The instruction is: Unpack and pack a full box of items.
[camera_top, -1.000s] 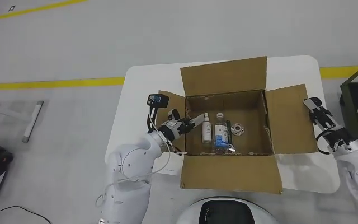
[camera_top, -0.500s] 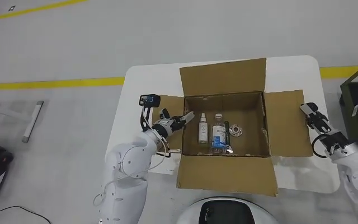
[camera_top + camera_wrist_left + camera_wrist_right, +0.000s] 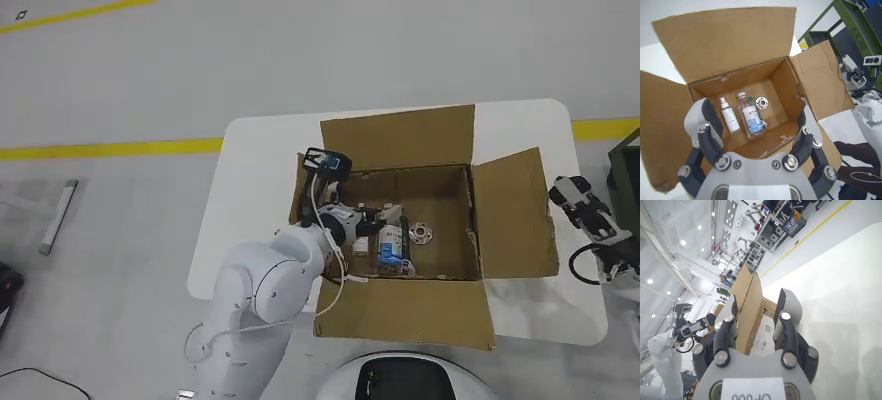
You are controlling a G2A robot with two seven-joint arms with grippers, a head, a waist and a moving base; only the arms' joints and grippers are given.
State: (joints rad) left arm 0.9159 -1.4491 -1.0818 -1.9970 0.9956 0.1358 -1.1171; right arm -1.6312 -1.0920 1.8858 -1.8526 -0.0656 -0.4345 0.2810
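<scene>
Left claw [image 3: 755, 113] is hanging with its fingers apart over the open box [image 3: 400, 138] on the white bench [image 3: 255, 160].
Inside, a spray bottle [image 3: 728, 118], a clear bottle [image 3: 750, 121] and a metal flange [image 3: 762, 102] are lying on the box floor. The right claw [image 3: 759, 298], fingers apart, is just outside the right flap's edge.

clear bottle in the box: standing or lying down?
Lying down. The clear bottle lies on its side on the floor of the box, next to the spray bottle, which is also flat.
</scene>
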